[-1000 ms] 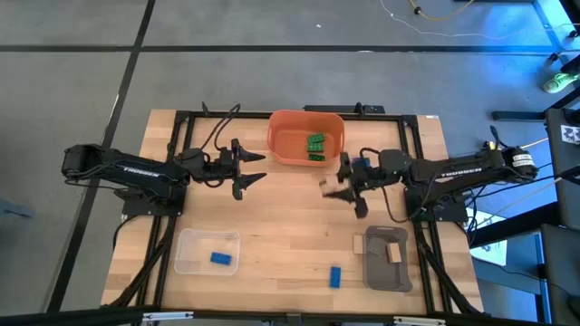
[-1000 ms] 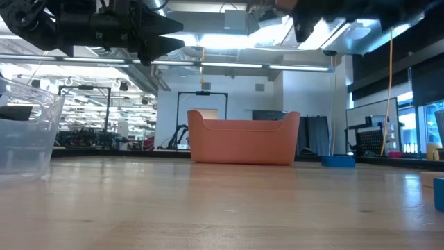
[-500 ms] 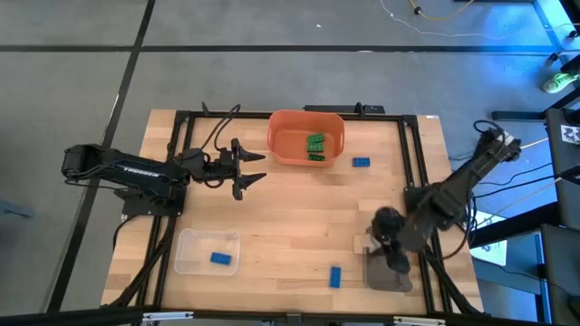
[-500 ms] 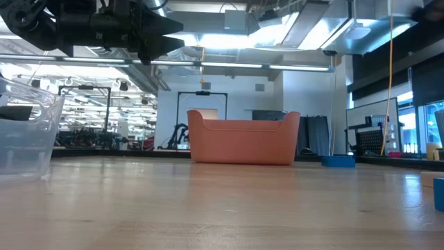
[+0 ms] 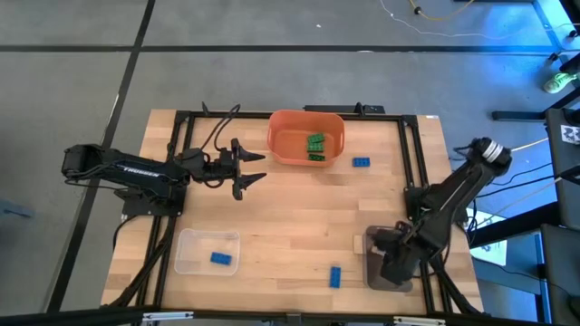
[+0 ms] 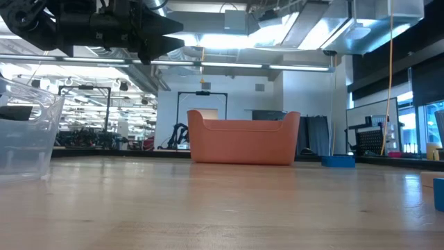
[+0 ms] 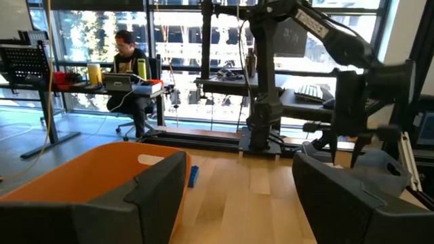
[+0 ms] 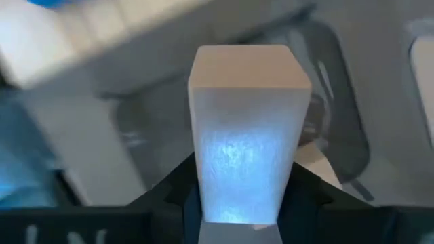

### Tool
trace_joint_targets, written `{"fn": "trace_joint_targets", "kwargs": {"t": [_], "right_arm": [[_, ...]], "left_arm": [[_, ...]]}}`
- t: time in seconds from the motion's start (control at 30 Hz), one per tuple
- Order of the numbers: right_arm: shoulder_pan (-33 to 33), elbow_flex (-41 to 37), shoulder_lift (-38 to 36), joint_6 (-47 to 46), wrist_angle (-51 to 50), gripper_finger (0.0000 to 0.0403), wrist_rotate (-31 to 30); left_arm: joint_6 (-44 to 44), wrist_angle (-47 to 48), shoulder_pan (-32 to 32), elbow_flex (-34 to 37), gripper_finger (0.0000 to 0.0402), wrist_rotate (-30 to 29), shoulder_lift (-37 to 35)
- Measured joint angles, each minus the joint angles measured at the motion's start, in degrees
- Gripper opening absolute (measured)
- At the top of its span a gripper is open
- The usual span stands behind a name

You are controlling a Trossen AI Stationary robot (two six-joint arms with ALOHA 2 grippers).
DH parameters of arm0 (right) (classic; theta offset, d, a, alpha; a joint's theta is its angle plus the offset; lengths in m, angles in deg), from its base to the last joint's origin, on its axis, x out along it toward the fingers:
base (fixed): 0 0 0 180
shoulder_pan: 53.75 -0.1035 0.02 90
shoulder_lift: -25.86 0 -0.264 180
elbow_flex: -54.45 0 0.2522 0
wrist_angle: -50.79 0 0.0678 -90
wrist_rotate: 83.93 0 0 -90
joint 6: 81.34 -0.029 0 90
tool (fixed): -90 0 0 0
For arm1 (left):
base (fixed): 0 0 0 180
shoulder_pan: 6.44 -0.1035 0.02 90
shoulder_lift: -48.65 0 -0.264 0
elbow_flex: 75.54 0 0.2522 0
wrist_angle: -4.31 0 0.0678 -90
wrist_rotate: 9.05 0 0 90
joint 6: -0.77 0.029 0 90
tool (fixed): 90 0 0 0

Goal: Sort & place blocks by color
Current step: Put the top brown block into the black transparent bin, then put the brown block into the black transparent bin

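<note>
Right wrist view alone shows tan block (image 8: 244,129) in jaws

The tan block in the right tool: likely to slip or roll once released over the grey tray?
The tan block looks rigid and flat-sided, so rolling seems unlikely. The right tool, above the grey tray, pinches only its lower end, so it could tip when released.
</note>
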Motion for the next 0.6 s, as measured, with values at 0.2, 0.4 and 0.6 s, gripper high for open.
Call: {"fn": "trace_joint_targets", "kwargs": {"t": [0.2,0.4,0.6], "right_arm": [[0.2,-1.57,3.99,0.05,0.57,0.0132,4.57],[0.56,-1.86,5.42,-0.06,1.17,0.0212,4.94],[3.53,-1.92,4.8,1.2,0.61,0.0274,8.96]], "left_arm": [[0.02,0.0,0.02,0.0,0.0261,-0.39,0.0],[0.02,0.0,0.0,0.0,0.0261,-0.41,-0.01],[0.02,-0.12,0.0,0.0,0.0261,-0.39,-0.02]]}}
